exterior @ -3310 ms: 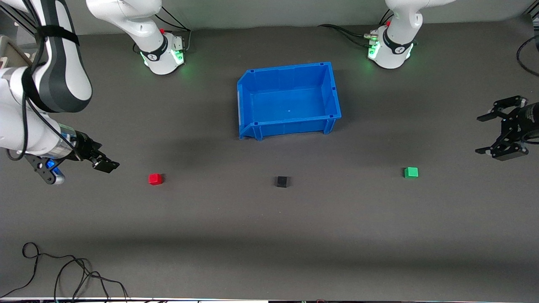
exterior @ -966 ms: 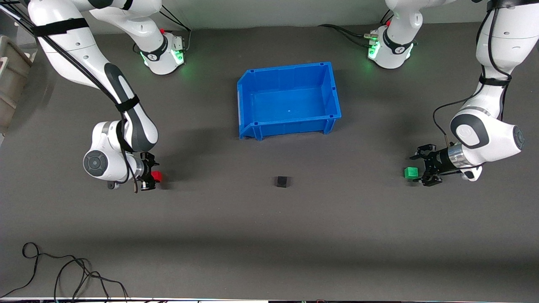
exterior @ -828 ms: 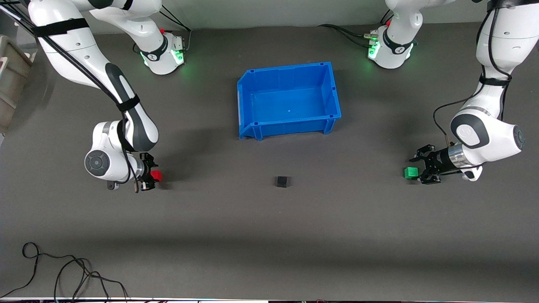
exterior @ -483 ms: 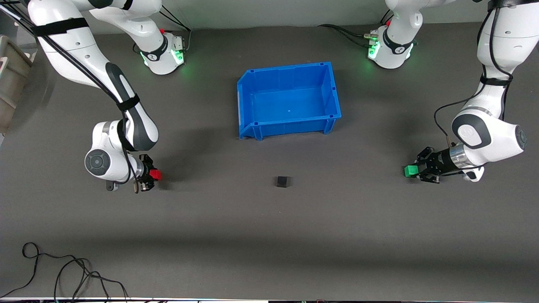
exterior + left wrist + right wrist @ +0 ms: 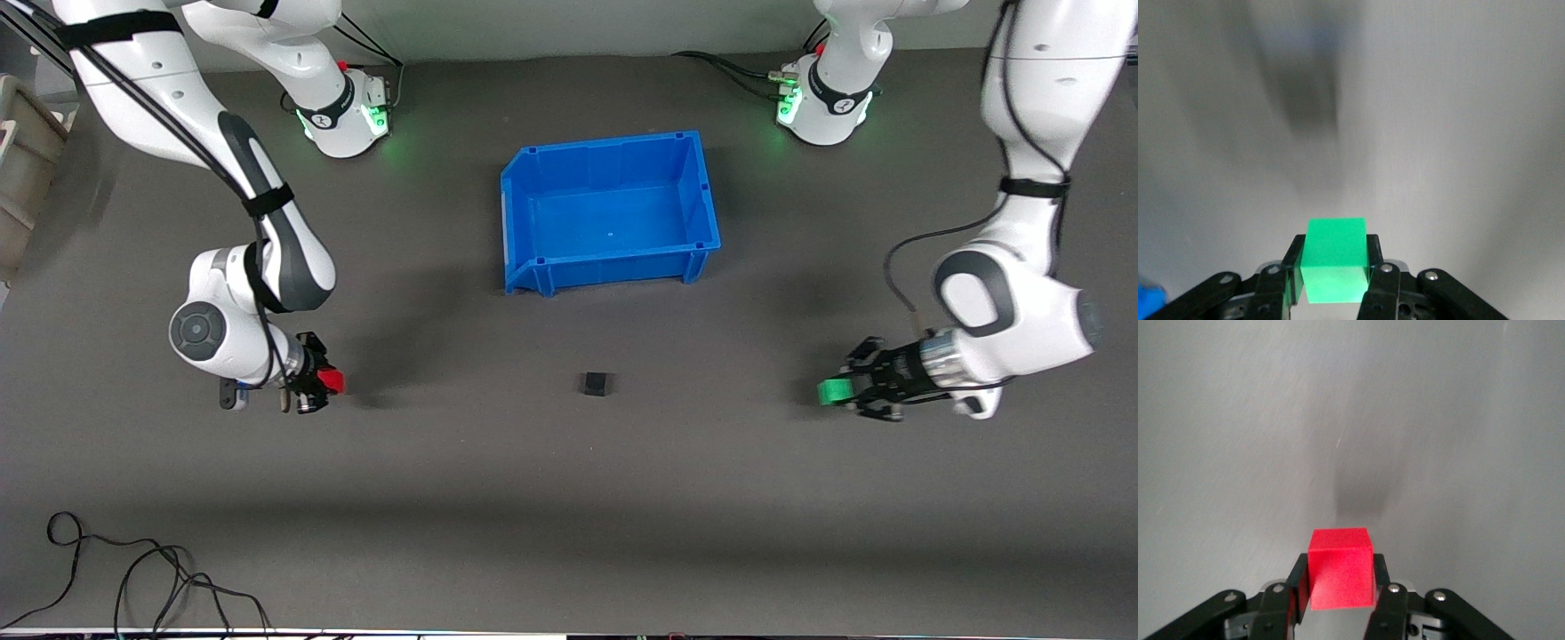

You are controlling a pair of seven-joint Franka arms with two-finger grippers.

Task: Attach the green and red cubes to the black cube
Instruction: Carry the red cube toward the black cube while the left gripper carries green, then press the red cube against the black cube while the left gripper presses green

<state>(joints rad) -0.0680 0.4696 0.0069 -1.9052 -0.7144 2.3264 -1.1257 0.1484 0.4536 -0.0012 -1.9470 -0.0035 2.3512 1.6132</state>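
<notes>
The black cube [image 5: 596, 383] sits alone on the dark table mat, nearer to the front camera than the blue bin. My left gripper [image 5: 845, 389] is shut on the green cube [image 5: 832, 391] and holds it just above the mat toward the left arm's end; in the left wrist view the green cube [image 5: 1335, 259] sits clamped between the fingers [image 5: 1291, 267]. My right gripper [image 5: 322, 384] is shut on the red cube [image 5: 332, 381] toward the right arm's end, low over the mat; the right wrist view shows the red cube [image 5: 1340, 577] gripped between the pads.
An open blue bin [image 5: 702, 191] stands mid-table, between the arm bases and the black cube. A loose black cable [image 5: 133, 578] lies by the table's near edge at the right arm's end. A beige container [image 5: 22, 169] sits off that end.
Both grippers closed on their cubes. The left gripper has lifted the green cube and carried it toward the black cube; the right gripper has shifted slightly with the red cube.
</notes>
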